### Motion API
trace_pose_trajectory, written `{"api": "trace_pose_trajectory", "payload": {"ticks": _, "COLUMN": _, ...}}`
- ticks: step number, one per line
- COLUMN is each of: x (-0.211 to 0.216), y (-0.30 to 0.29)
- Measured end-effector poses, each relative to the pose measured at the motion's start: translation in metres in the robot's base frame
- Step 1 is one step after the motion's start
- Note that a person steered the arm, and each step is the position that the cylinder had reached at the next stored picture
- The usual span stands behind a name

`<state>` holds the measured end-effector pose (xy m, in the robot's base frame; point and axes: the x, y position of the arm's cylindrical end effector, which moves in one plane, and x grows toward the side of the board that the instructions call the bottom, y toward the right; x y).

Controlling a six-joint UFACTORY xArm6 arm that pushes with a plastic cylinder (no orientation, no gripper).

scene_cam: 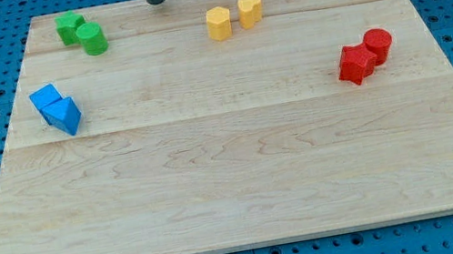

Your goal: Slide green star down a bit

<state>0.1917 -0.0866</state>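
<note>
The green star (69,27) lies near the view's top left corner of the wooden board (234,172). A green cylinder (93,39) touches it on its lower right. My tip (156,2) stands at the board's top edge, well to the right of both green blocks and apart from them. Only the rod's lower end shows.
A blue cube (45,98) and a blue triangle (67,116) lie together at the left, below the green blocks. A yellow hexagon (219,23) and a yellow heart (250,9) lie at top centre. A red star (354,64) and a red cylinder (378,43) lie at the right.
</note>
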Motion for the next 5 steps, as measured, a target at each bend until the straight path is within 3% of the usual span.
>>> {"api": "trace_pose_trajectory", "payload": {"ticks": 5, "x": 0.001, "y": -0.100}}
